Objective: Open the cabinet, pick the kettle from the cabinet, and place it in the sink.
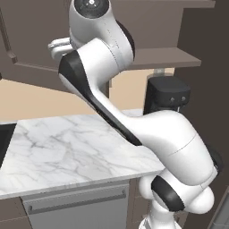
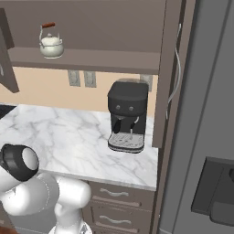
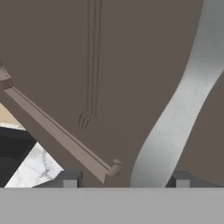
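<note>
My two-finger gripper [image 3: 123,177] sits with its dark tips apart on either side of the long curved silver handle [image 3: 183,105] of the dark brown wall cabinet [image 3: 109,65]; the bar runs between them and I cannot tell whether either tip touches it, so I call the jaws open.

The small squat cream-white kettle with the thin reddish-orange arched handle [image 2: 50,44] stands upright on the cabinet's brown inner shelf [image 2: 91,58], well above the black coffee machine [image 2: 128,114] on the white marble counter [image 2: 68,137]. I judge it light, rigid and smooth-sided; the rounded body could slip, so the arched handle's top looks the surest hold.

The right base view gives me kettle, shelf and the opened right door's handle. The left base view gives a dark edge of the black sink [image 1: 3,143], my arm blocking much else. The hand view gives handle and door panel close up.
</note>
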